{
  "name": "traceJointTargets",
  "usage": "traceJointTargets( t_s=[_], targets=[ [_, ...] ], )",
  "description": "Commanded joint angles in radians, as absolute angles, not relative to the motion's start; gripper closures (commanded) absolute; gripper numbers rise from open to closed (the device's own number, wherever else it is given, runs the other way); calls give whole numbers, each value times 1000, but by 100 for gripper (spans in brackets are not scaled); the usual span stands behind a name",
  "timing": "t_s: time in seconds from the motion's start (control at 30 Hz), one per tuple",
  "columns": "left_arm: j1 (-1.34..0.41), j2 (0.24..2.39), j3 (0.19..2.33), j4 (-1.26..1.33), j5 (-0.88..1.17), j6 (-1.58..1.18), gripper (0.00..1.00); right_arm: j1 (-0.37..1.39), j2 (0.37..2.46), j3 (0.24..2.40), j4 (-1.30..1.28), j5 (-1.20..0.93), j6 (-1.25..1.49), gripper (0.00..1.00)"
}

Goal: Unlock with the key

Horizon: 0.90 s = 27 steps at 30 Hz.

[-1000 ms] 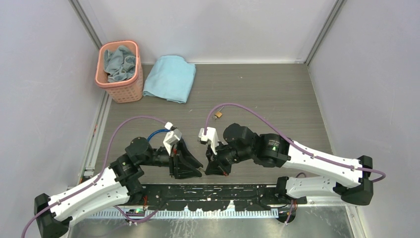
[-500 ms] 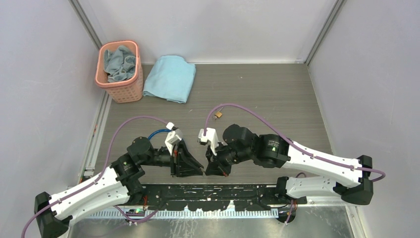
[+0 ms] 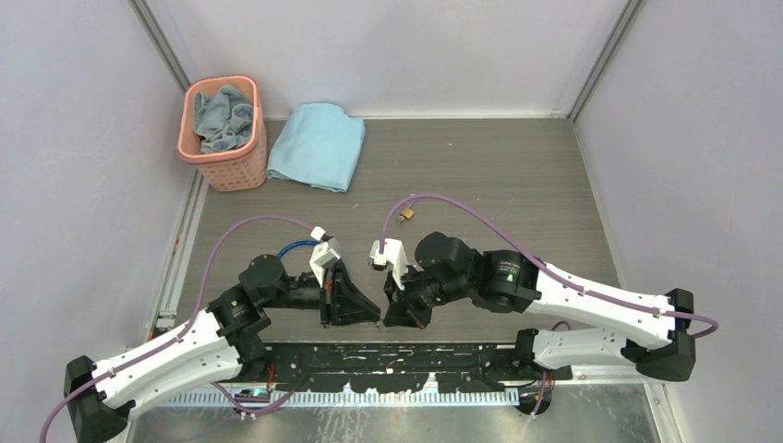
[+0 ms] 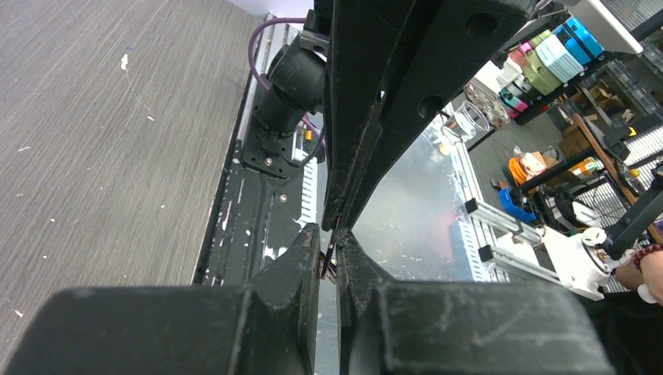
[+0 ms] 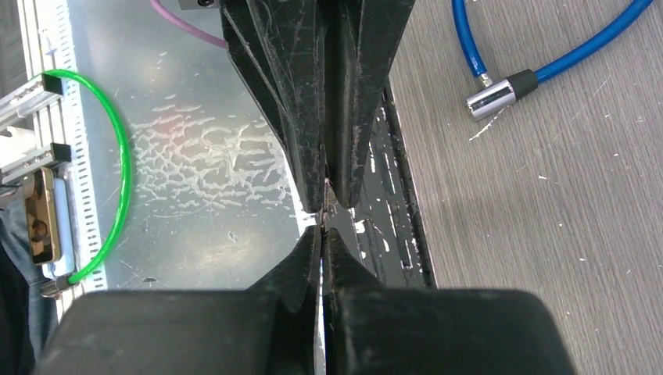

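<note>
**Top view.** Both arms reach inward over the near part of the table (image 3: 517, 175). The left gripper (image 3: 374, 317) and the right gripper (image 3: 388, 318) meet tip to tip just ahead of the base rail. What lies between the tips is too small to make out here. A small brass padlock (image 3: 406, 214) lies alone further out on the table, well apart from both grippers. A blue cable (image 3: 294, 246) curves beside the left wrist. At the far left corner stands a pink basket (image 3: 235, 168) with a grey-blue cloth (image 3: 224, 118) in it. A folded light-blue towel (image 3: 317, 145) lies just beside the basket.

**Left wrist view.** The left fingers rise from the lower edge, leaving only a narrow slit. The right gripper's fingers come down from above, pressed together, with their tips at the mouth of that slit. A thin dark sliver stands in the slit, apparently the key (image 4: 329, 264). Whether the left fingers actually press on it cannot be told.

**Right wrist view.** The right fingers are closed flat against each other, pinching a pale thin edge at their tips. The left fingers point down to meet them, set narrowly. To the right, the blue cable's silver metal end (image 5: 492, 98) rests on the wood grain, clear of both grippers.
</note>
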<state>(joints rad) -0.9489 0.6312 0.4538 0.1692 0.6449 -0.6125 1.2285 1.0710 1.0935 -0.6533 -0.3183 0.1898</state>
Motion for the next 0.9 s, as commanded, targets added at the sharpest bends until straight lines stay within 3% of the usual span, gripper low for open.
traceJointTargets(
  t_s=[0.0,0.23,0.27,0.33,0.4,0.47,0.87],
  targets=[
    [-954,632,467,189,647,-595,100,1229,1046,1100,-611,-288,187,99],
    [-954,593,457,170,582,-600,100,1228,1029,1093,-596,-194,193,99],
    [-954,581,454,165,566,-600,100,1227,1022,1092,-591,-169,199,95],
    [-954,552,450,156,538,-602,100,1220,1012,1091,-582,-129,209,81],
    [-954,529,447,141,497,-606,100,1210,999,1085,-570,-112,221,50],
    [-953,504,445,133,456,-613,100,1198,981,1074,-553,-115,227,39],
    [-954,421,379,252,298,-729,100,1183,924,958,-290,-185,337,44]
  ],
)
